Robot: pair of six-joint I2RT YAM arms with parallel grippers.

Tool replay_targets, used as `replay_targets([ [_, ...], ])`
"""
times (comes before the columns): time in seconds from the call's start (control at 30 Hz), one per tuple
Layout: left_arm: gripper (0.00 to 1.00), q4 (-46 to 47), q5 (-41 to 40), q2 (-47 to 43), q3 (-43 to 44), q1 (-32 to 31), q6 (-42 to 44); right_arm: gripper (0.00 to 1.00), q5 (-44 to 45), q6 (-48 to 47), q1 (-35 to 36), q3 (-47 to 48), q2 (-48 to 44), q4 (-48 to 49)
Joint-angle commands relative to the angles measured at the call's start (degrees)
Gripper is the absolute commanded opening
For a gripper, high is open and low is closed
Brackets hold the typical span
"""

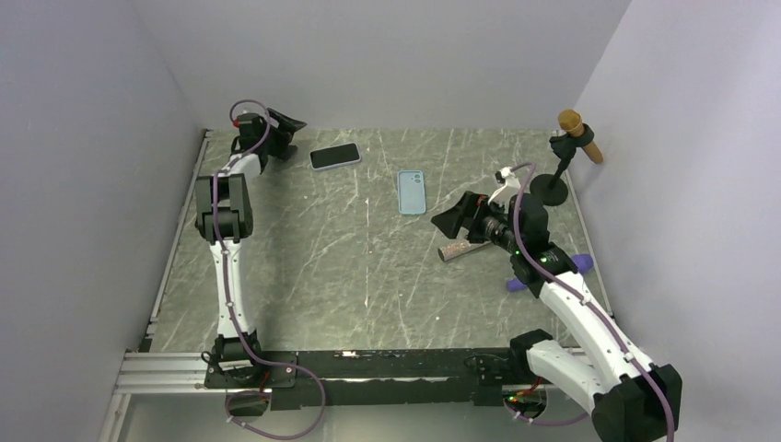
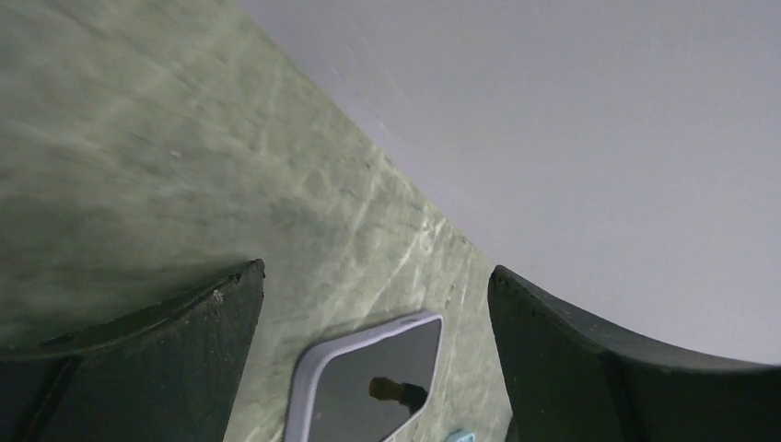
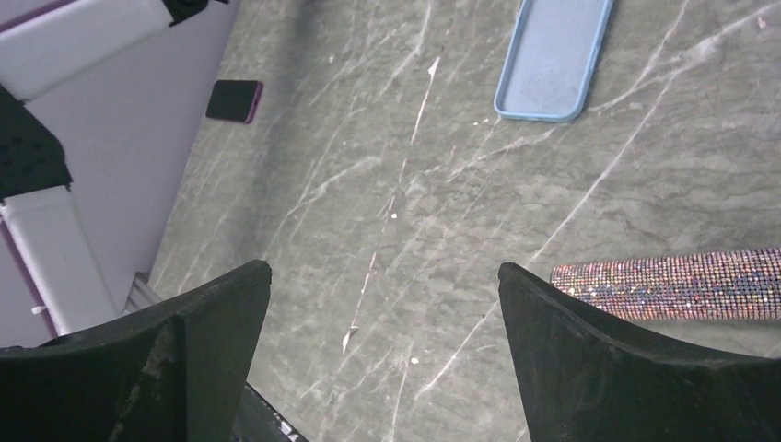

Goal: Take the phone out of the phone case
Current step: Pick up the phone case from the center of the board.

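Observation:
A phone (image 1: 334, 156) with a dark screen and a pale lavender edge lies flat at the back left of the table. It also shows in the left wrist view (image 2: 368, 387). A light blue phone case (image 1: 412, 191) lies apart from it near the middle, hollow side up and empty (image 3: 553, 55). My left gripper (image 1: 282, 134) is open just left of the phone, holding nothing (image 2: 376, 276). My right gripper (image 1: 451, 221) is open to the right of the case, over bare table (image 3: 382, 272).
A glittery bar (image 1: 459, 250) lies by the right gripper (image 3: 672, 284). A microphone on a black stand (image 1: 576, 133) is at the back right corner. Purple pieces (image 1: 580, 262) lie by the right arm. Walls enclose the table (image 1: 304, 276) on three sides.

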Motion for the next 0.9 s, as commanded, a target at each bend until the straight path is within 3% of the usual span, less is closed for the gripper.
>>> replay_targets([
  [0.0,0.96,-2.1,5.1,3.8,2.9,-2.4,-1.5,0.97,-0.2,1.4,-0.3,3.1,-2.4,-0.2],
  [0.13,0.95,-4.5,10.4,6.8,6.7,-4.3,-2.9,0.97,-0.7,2.7,-0.3,3.3,-3.9,0.3],
  [0.3,0.94,-4.6,14.9,5.2,4.3,-4.7,-4.9,0.97,-0.8,3.4,-0.3,3.6,-6.2,-1.0],
  [0.53,0.93,-17.4,19.5,-0.3,3.3,-7.4,4.4,0.96,-0.8,5.0,-0.3,3.2,-9.4,-0.6],
  [0.87,0.95,-42.0,3.2,-5.2,4.6,-13.1,29.8,0.96,-0.7,5.7,-0.2,2.8,-12.2,-1.5],
])
